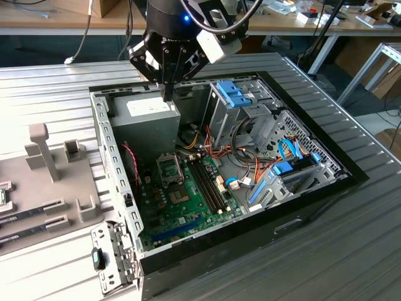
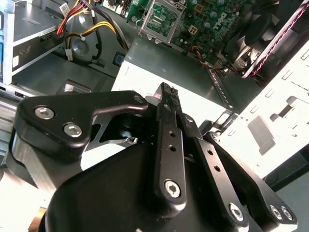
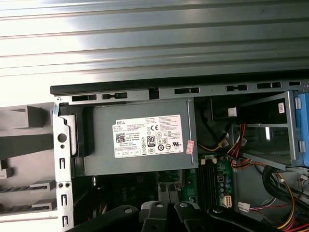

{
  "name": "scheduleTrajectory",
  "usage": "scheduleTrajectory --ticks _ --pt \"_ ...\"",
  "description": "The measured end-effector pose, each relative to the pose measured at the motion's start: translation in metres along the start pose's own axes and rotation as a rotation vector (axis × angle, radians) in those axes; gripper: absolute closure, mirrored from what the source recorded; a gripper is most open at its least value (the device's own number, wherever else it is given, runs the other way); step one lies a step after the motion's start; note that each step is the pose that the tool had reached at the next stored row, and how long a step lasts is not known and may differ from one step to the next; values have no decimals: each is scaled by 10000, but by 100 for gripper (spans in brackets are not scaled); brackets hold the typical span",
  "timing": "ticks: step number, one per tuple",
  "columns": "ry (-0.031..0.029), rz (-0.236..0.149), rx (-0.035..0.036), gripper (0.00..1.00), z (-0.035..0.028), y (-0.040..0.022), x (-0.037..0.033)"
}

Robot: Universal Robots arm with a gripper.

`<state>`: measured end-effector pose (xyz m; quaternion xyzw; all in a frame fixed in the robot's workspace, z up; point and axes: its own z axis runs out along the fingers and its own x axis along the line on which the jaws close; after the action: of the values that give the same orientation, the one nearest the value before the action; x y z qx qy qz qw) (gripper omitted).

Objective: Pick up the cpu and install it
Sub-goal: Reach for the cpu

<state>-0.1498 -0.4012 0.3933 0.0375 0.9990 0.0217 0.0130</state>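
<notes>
Here is the big ribbed grey metal table [image 1: 351, 238], and an open black computer case with a bare silver frame [image 1: 106, 144] lies flat across its middle. Inside the case, a wide green motherboard [image 1: 188, 210] covers the floor. A grey metal power supply box with a white label [image 1: 150, 110] fills the far corner on the exterior view's left, and the first wrist view looks straight down on it [image 3: 140, 140].

Along the table's edge at the exterior view's left sits a pale grey plastic fixture with upright posts and slots [image 1: 56, 188].

The black gripper [image 1: 168, 95] hangs directly over the power supply box, pointing down. In the second wrist view [image 2: 166, 92] the two slim black fingers are clenched flat together, with nothing visible between them.

On the motherboard, the square metal-framed socket [image 1: 169, 168] is near the power supply's side of the case. I cannot tell whether anything sits in it.

The cpu [image 1: 3, 195] seems to be the small flat green-rimmed piece on the fixture. It is cut off by the exterior view's left border and well apart from the gripper.
</notes>
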Motion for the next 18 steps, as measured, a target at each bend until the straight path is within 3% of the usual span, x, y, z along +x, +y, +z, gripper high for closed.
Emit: scheduleTrajectory --ticks 18 --pt "0 0 0 89 -2 -5 64"
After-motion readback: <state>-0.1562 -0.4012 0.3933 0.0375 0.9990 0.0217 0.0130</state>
